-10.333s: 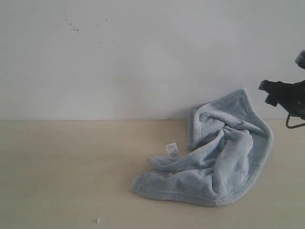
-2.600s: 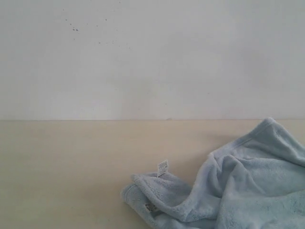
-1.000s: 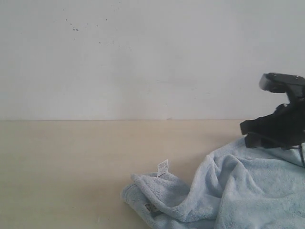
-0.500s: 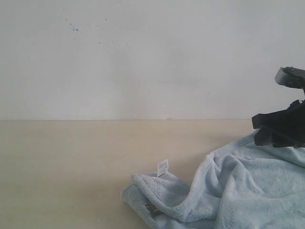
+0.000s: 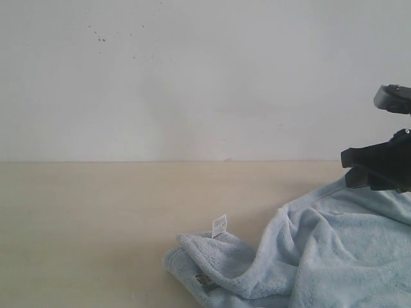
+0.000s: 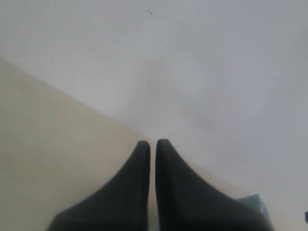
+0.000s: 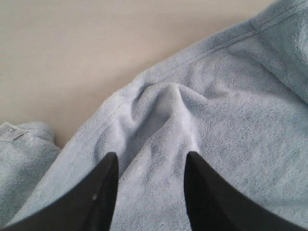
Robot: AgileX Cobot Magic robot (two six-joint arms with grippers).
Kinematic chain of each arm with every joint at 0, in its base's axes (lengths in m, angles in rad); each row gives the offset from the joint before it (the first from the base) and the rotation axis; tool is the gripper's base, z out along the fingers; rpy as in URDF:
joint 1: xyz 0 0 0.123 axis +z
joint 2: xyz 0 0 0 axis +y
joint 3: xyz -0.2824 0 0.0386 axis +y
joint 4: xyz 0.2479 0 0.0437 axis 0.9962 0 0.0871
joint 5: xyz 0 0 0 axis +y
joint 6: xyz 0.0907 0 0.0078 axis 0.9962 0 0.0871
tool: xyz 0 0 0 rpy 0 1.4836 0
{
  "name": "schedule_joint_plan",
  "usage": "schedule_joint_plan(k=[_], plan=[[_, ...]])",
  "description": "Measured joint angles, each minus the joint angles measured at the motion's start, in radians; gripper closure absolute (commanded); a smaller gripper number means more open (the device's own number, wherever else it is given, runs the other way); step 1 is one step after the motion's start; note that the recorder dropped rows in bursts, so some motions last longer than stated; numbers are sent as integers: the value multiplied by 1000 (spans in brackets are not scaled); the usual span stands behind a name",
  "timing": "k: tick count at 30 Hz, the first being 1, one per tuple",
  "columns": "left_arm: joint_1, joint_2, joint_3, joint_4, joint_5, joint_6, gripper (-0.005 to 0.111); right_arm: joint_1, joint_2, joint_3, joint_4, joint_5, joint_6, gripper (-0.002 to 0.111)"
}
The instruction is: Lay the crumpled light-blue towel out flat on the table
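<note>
Right jaws apart over a towel fold; left jaws together, far off.

The table (image 5: 96,224) carries the towel (image 5: 334,256) bunched at the right of the exterior view, running from its crumpled tag end rightward out of frame. My right gripper (image 7: 151,156) hangs just above it, jaws apart with a raised fold lying between them, so I judge that arm the nearer one. My left gripper (image 6: 152,143) is closed on nothing, well apart from the towel. The tag (image 5: 219,225) stands up at the crumpled end.

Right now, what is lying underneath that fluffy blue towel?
The towel rests on the beige table, which shows around its edges. Its bunched folds cover whatever else might lie beneath, so that cannot be seen.
</note>
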Motion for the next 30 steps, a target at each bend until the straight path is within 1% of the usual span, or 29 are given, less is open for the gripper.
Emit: schedule_joint_plan(k=[2, 3, 4, 6, 8, 10, 11, 12, 13, 16, 20, 21, 22, 23, 24, 25, 27, 30], plan=[[0, 101, 0, 20, -51, -4, 101, 0, 0, 0, 0, -17, -8, 66], [-2, 166, 0, 54, -96, -21, 98, 0, 0, 0, 0, -26, -10, 66], [-5, 239, 0, 108, -138, -43, 94, 0, 0, 0, 0, -42, -12, 66], [-25, 409, -23, 285, -251, -143, 81, 0, 0, 0, 0, -71, -14, 66], [-38, 587, -84, 485, -382, -264, 67, 0, 0, 0, 1, -97, -16, 66], [-48, 799, -190, 661, -482, -349, 52, 0, 0, 0, 1, -109, -16, 66], [-48, 886, -238, 703, -500, -373, 46, 0, 0, 0, 1, -112, -16, 66], [-50, 990, -300, 737, -507, -403, 41, 0, 0, 0, 1, -114, -16, 66], [-50, 1092, -363, 762, -507, -433, 40, 0, 0, 0, 1, -114, -16, 66], [-50, 1348, -546, 867, -510, -544, 45, 0, 0, 0, 1, -114, -16, 66], [-50, 1572, -739, 1026, -574, -730, 46, 0, 0, 0, 1, -119, -16, 66], [-50, 1659, -826, 1102, -591, -814, 46, 0, 0, 0, 1, -135, -16, 66], [-51, 1688, -864, 1139, -594, -845, 46, 0, 0, 0, 1, -143, -16, 66], [-54, 1748, -925, 1213, -605, -912, 45, 0, 0, 0, 1, -155, -18, 66], [-57, 1772, -946, 1242, -609, -937, 44, 0, 0, 0, 1, -161, -18, 66], [-70, 1808, -987, 1312, -611, -996, 44, 0, 0, 0, 1, -170, -18, 66], [-93, 1842, -1024, 1390, -609, -1067, 44, 0, 0, 0, 1, -177, -22, 66], [-100, 1862, -1042, 1485, -609, -1152, 44, 0, 0, 0, 1, -177, -32, 66]])
